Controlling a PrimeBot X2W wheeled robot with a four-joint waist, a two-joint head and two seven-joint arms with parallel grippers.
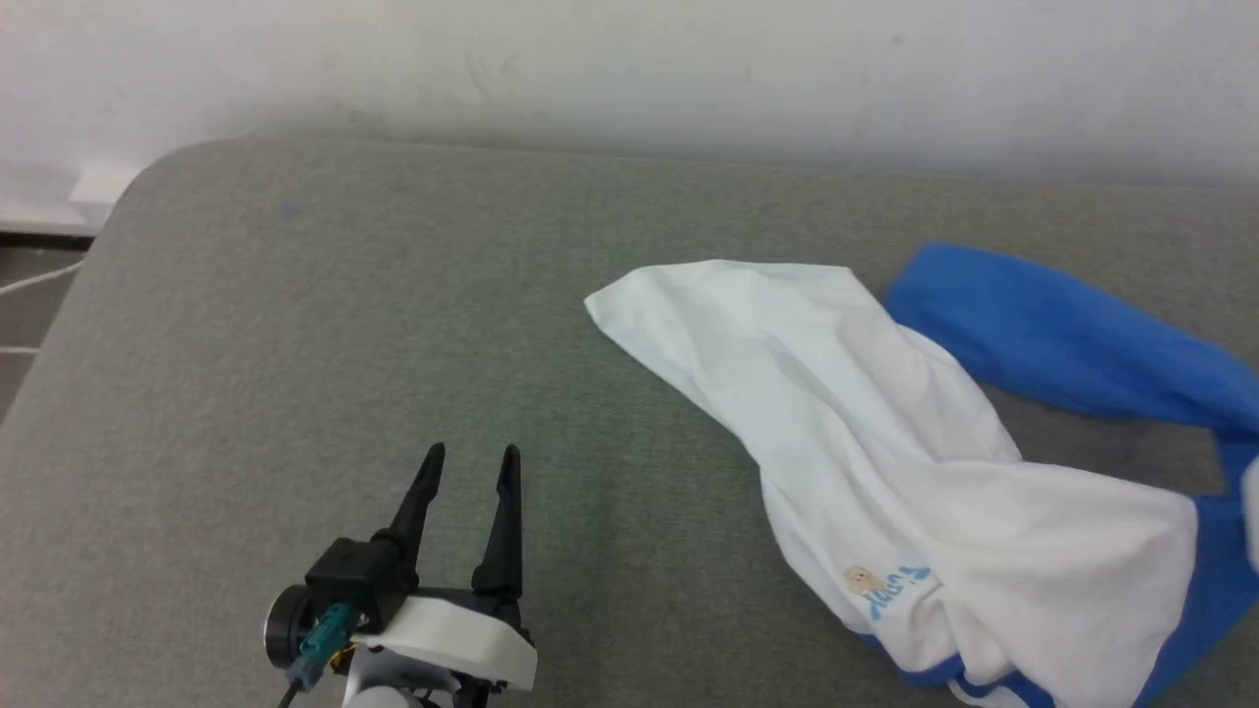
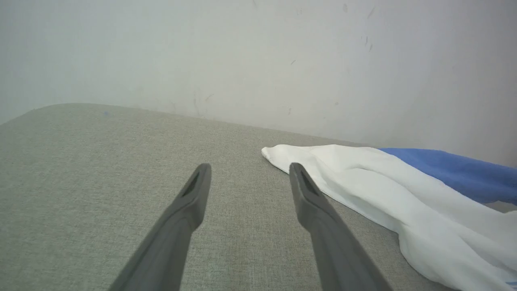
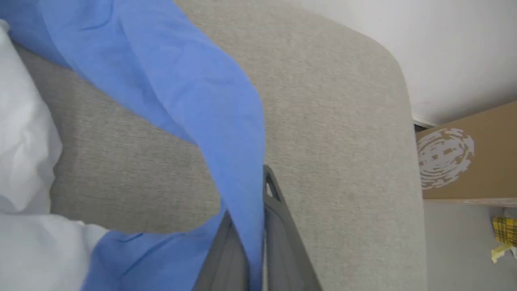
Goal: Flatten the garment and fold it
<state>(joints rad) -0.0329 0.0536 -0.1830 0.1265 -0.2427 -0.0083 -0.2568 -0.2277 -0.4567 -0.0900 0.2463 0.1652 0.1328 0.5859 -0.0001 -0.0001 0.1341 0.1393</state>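
The garment (image 1: 915, 472), a white shirt with bright blue sleeves, lies crumpled on the right of the grey padded table (image 1: 295, 324). Its small chest print (image 1: 885, 585) faces up near the front. My left gripper (image 1: 470, 454) hovers open at the lower left, well clear of the cloth; in the left wrist view its fingers (image 2: 194, 194) point past the garment's white corner (image 2: 282, 155). My right gripper (image 3: 258, 182) is shut on a blue sleeve (image 3: 194, 97), with the fabric pinched between the two fingers and lifted off the table.
A pale wall (image 1: 629, 69) runs behind the table. The table's rounded left corner (image 1: 128, 187) drops to the floor. In the right wrist view a brown cardboard box (image 3: 468, 157) stands beyond the table's edge, with a yellow object (image 3: 505, 234) on the floor.
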